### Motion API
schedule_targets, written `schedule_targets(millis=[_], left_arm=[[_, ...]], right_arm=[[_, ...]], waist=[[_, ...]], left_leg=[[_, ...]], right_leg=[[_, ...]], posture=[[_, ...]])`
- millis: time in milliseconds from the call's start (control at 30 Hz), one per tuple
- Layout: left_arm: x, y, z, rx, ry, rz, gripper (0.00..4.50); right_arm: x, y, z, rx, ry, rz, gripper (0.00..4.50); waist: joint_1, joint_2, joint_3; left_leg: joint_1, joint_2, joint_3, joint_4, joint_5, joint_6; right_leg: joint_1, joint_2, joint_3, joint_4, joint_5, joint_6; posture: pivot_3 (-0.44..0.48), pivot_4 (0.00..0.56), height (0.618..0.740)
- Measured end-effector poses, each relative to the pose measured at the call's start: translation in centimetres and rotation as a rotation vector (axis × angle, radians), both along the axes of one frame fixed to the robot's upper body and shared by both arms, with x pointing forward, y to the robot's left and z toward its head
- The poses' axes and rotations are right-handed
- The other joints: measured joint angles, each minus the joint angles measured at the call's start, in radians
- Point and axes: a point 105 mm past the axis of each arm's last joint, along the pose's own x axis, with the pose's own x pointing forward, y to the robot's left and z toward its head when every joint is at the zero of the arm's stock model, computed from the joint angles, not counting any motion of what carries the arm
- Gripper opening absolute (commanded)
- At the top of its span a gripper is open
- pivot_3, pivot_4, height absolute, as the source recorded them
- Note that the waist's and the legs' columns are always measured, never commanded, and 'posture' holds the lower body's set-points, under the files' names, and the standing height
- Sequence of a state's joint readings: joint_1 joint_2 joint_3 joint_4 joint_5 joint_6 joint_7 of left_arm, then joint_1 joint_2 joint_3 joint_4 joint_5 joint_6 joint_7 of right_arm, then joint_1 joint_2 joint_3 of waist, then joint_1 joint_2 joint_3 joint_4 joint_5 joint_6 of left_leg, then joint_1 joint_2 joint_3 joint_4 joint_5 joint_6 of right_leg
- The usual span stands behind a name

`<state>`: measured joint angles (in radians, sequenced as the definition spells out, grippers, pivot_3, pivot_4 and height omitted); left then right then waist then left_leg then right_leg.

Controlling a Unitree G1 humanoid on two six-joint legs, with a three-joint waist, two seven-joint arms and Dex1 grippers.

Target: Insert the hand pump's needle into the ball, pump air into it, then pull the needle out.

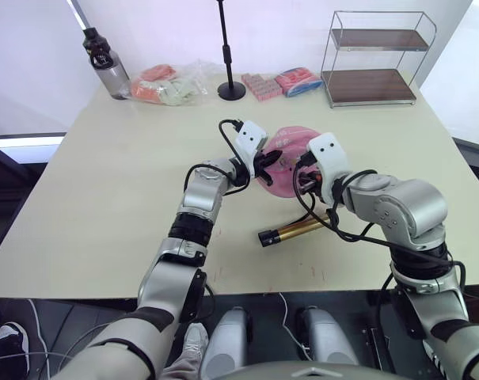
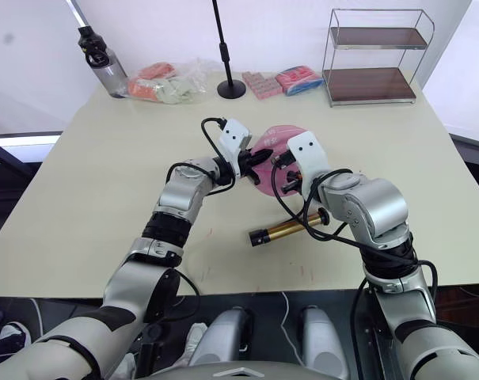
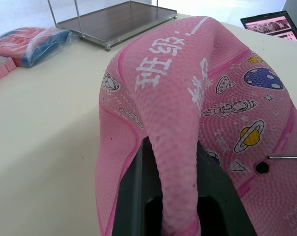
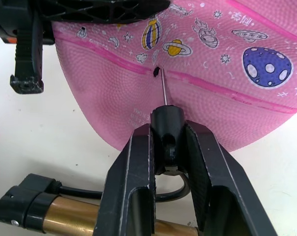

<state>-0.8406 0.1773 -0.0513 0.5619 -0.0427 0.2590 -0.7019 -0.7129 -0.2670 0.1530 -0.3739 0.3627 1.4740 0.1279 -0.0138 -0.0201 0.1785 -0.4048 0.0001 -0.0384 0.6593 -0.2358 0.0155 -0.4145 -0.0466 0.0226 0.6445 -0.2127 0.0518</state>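
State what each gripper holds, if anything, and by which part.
The left gripper pinches a raised fold of the ball. The right gripper clamps the black fitting behind the needle.

The left gripper (image 3: 180,206) has its black fingers (image 3: 133,196) pinched on a raised fold of the pink ball (image 3: 187,98). The needle (image 3: 285,157) tip sits just beside the valve hole (image 3: 261,167), above the table (image 3: 40,123).

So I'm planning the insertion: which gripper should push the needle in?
Right gripper: it grips the black fitting behind the thin metal needle, tip at the black valve hole. Left gripper pinches the flattened pink rubber ball.
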Motion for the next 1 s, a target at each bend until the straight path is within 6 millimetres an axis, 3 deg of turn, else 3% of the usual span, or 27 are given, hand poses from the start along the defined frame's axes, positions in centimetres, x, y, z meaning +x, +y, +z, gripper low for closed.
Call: schedule_targets(millis=[1000], left_arm=[[-0.08,-0.23,-0.11,0.004,0.002,-0.007,0.05]], right_arm=[[-0.21,0.30,-0.57,-0.038,0.005,0.019,0.34]], waist=[[0.000,0.000,0.000]], left_leg=[[0.000,0.000,0.000,0.000,0.000,0.000]], right_leg=[[0.000,0.000,0.000,0.000,0.000,0.000]], posture=[[0.000,0.150,0.740]])
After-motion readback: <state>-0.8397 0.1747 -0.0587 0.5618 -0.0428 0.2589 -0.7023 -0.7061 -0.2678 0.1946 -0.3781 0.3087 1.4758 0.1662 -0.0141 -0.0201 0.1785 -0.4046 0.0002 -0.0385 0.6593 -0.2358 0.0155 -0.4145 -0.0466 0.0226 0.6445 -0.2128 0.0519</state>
